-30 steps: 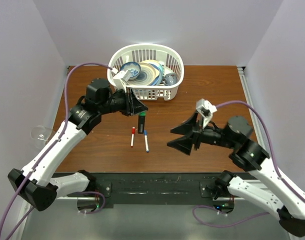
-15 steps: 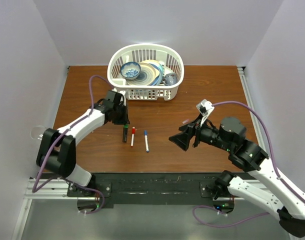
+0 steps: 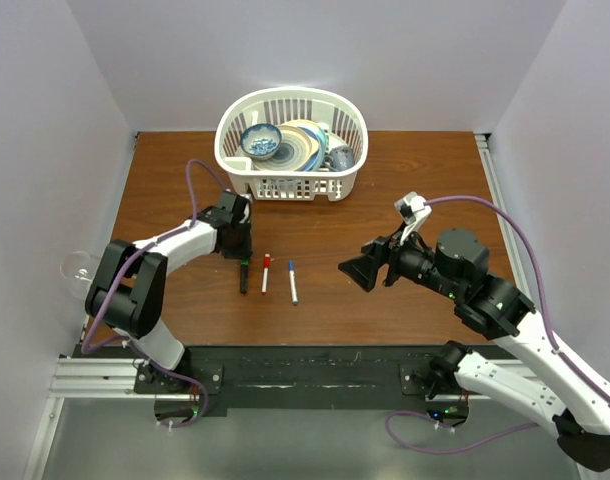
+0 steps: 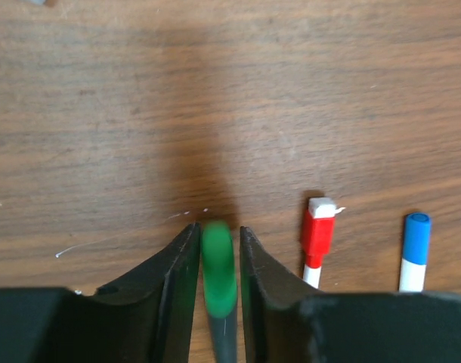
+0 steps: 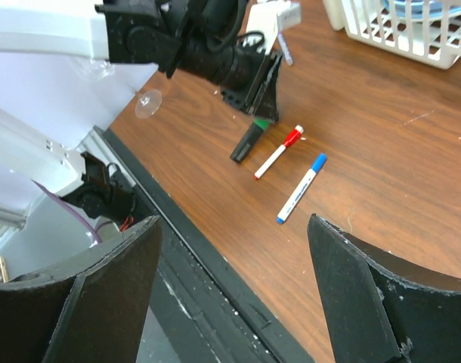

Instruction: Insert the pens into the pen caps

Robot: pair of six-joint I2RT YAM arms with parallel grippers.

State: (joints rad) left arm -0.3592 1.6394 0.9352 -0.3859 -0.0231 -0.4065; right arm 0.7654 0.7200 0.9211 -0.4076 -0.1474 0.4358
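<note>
left fingers (image 4: 174, 276) are sitting around the green marker (image 4: 218, 272); squeezing or not, i cannot tell. right fingers (image 5: 102, 295) are hanging wide apart. a bump could be rolling it away.

Expect bright, even overhead light in the top view. The far rim of the white basket (image 3: 305, 92) shows clearly, and the arms throw only soft shadows on the wooden table (image 3: 425, 180).

In the left wrist view, the green cap (image 4: 218, 265) inside the left gripper (image 4: 218, 234) is smeared. The red cap (image 4: 319, 231), blue cap (image 4: 416, 238) and wood grain stay sharp. A dark shadow lies just ahead of the fingers (image 4: 177, 287).

In the right wrist view, the right gripper (image 5: 232, 227) looks dark and soft-edged close to the lens.
</note>
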